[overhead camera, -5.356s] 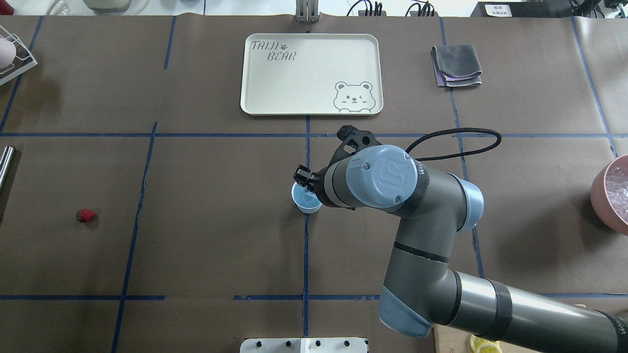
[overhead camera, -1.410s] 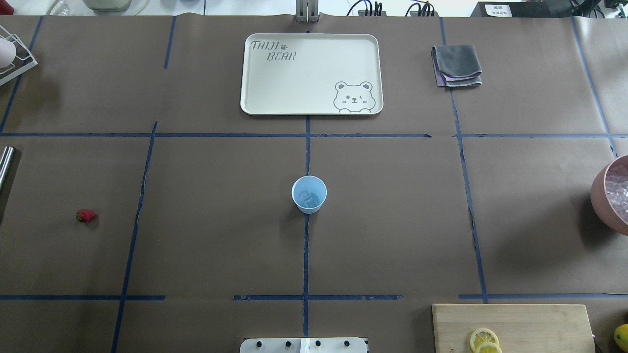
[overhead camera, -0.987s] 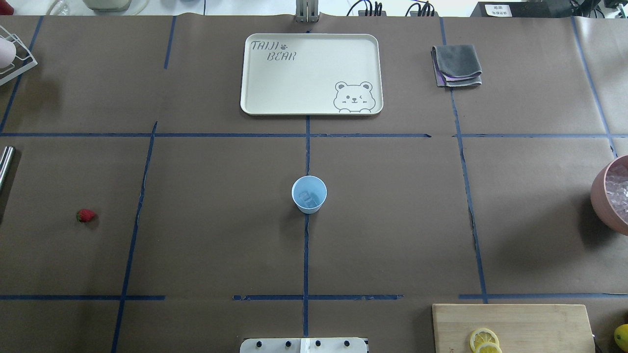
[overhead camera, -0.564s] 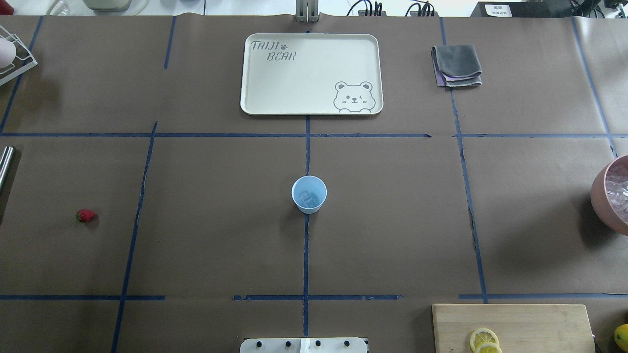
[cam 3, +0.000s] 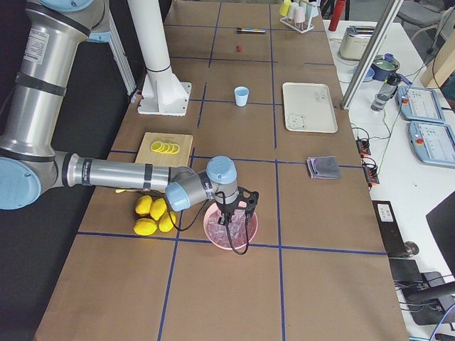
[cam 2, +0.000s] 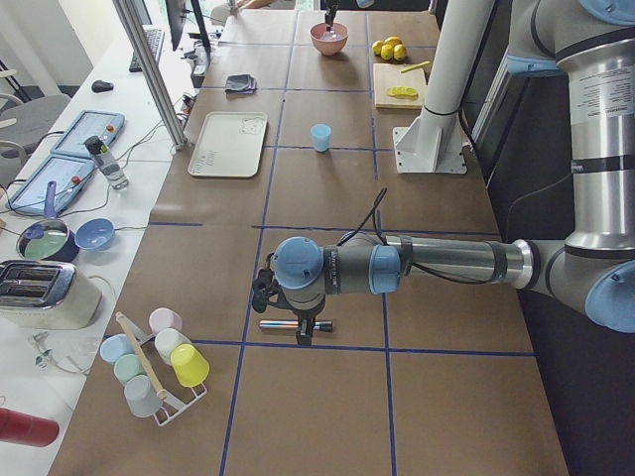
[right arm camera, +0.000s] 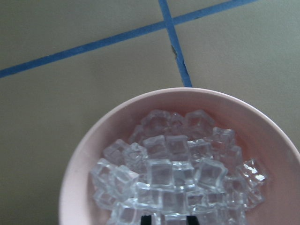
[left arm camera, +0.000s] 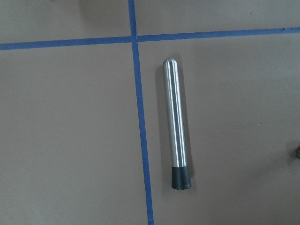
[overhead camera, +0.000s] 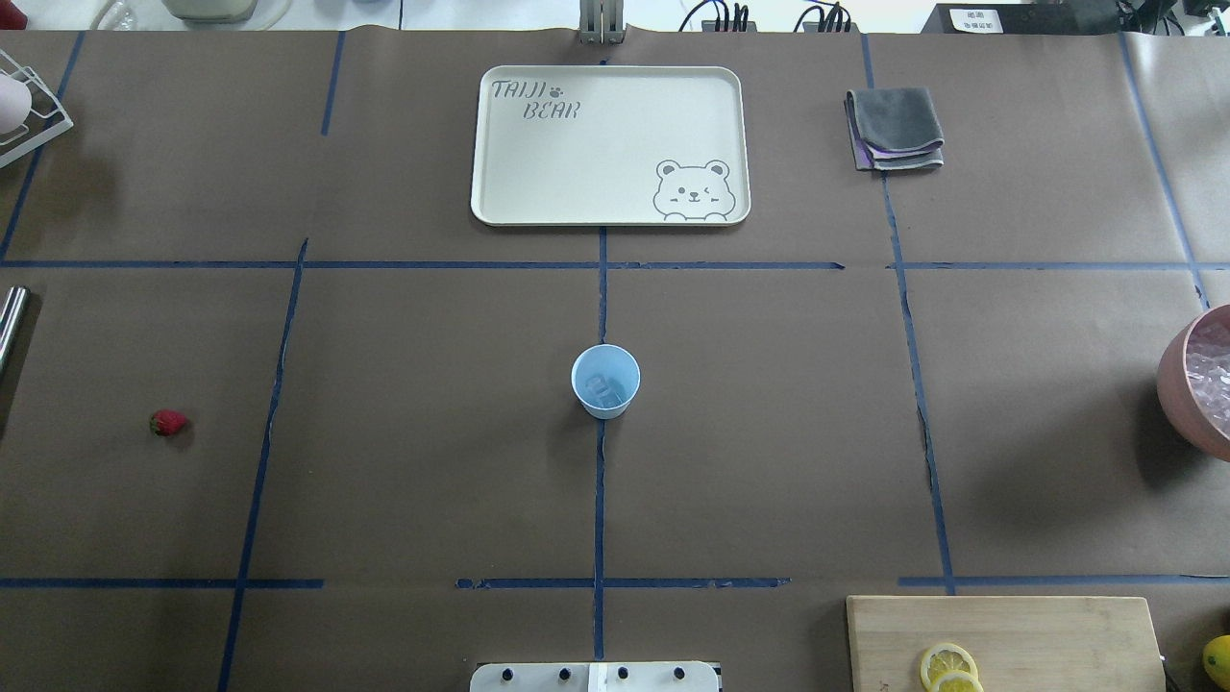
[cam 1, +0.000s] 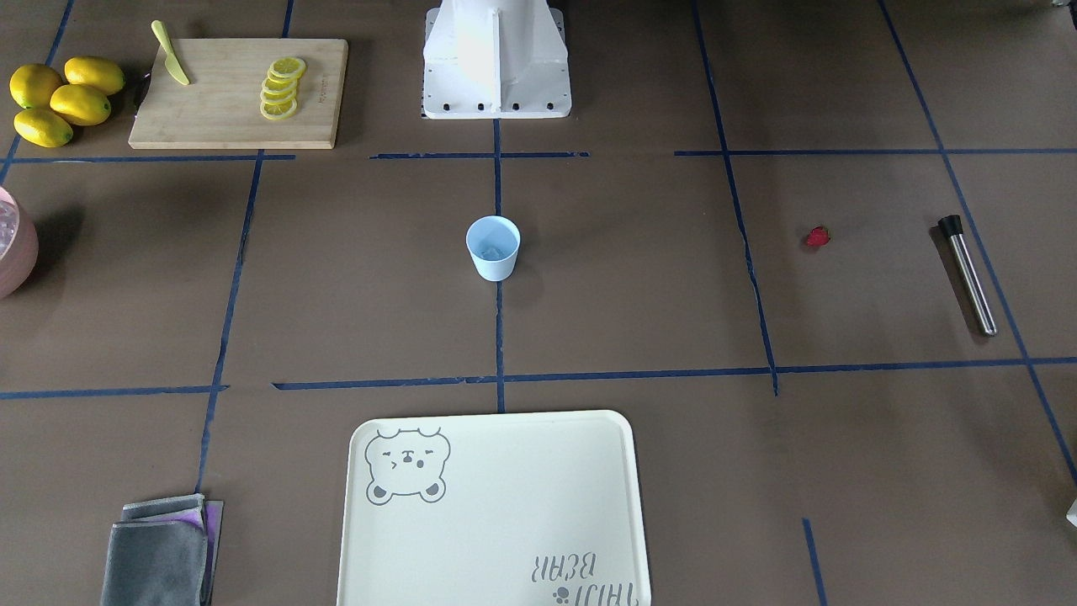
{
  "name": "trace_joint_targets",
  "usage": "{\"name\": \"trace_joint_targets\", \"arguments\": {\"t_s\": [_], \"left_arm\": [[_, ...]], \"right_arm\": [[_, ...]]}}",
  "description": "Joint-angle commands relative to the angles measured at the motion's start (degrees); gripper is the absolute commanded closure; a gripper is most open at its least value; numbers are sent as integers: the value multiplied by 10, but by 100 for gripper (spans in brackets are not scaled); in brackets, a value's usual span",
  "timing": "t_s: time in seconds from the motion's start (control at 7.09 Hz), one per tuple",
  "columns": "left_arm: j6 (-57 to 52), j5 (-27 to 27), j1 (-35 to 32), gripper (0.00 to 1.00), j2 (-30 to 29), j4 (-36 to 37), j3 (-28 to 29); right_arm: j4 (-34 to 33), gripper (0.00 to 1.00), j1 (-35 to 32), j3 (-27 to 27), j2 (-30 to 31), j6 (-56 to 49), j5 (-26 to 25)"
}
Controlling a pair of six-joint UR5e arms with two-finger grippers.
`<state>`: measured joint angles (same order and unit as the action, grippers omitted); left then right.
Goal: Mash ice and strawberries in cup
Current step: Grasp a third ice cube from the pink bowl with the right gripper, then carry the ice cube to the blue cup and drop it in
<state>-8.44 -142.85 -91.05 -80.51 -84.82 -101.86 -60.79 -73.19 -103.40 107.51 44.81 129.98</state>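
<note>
The pale-blue cup (overhead camera: 605, 382) stands upright at the table's middle, with clear ice (overhead camera: 603, 389) in its bottom; it also shows in the front view (cam 1: 493, 247). The strawberry (overhead camera: 168, 422) lies alone on the left. A pink bowl (right arm camera: 84, 164) holds many ice cubes (right arm camera: 173, 173). My right gripper (right arm camera: 168, 220) hangs just above that ice, its two fingertips (right arm camera: 146, 219) closed on a cube. My left gripper (cam 2: 301, 335) hovers over a steel muddler (left arm camera: 176, 124); I cannot tell whether it is open or shut.
A cream bear tray (overhead camera: 608, 144) and a folded grey cloth (overhead camera: 895, 128) lie at the far side. A cutting board (cam 1: 238, 93) carries lemon slices and a knife, with whole lemons (cam 1: 59, 99) beside it. A cup rack (cam 2: 154, 362) stands near the left arm.
Some seconds ago my right arm was over the cup; it has since left the overhead view, and ice lies in the cup. Over the last second nothing has moved there.
</note>
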Motion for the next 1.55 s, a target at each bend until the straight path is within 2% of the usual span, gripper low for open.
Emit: {"name": "trace_joint_targets", "arguments": {"t_s": [0.0, 0.28, 0.42, 0.56, 0.7, 0.85, 0.99, 1.13, 1.27, 1.41], "left_arm": [[0, -1, 0, 0, 0, 0, 0], [0, -1, 0, 0, 0, 0, 0], [0, -1, 0, 0, 0, 0, 0], [0, -1, 0, 0, 0, 0, 0], [1, -1, 0, 0, 0, 0, 0], [0, -1, 0, 0, 0, 0, 0], [0, -1, 0, 0, 0, 0, 0], [0, -1, 0, 0, 0, 0, 0], [0, -1, 0, 0, 0, 0, 0], [0, -1, 0, 0, 0, 0, -1]], "right_arm": [[-8, 100, 1, -77, -25, 95, 6], [-8, 100, 82, -120, -117, 326, 19], [-10, 100, 142, -120, -193, 447, 11], [-16, 100, 210, -117, -261, 546, -28], [-52, 100, 280, -115, -326, 602, -91], [-119, 99, 345, -95, -411, 643, -156], [-145, 99, 403, -61, -471, 679, -226], [-143, 99, 436, -11, -521, 711, -282], [-142, 99, 455, 29, -547, 716, -299], [-141, 98, 474, 31, -543, 716, -320]]}}
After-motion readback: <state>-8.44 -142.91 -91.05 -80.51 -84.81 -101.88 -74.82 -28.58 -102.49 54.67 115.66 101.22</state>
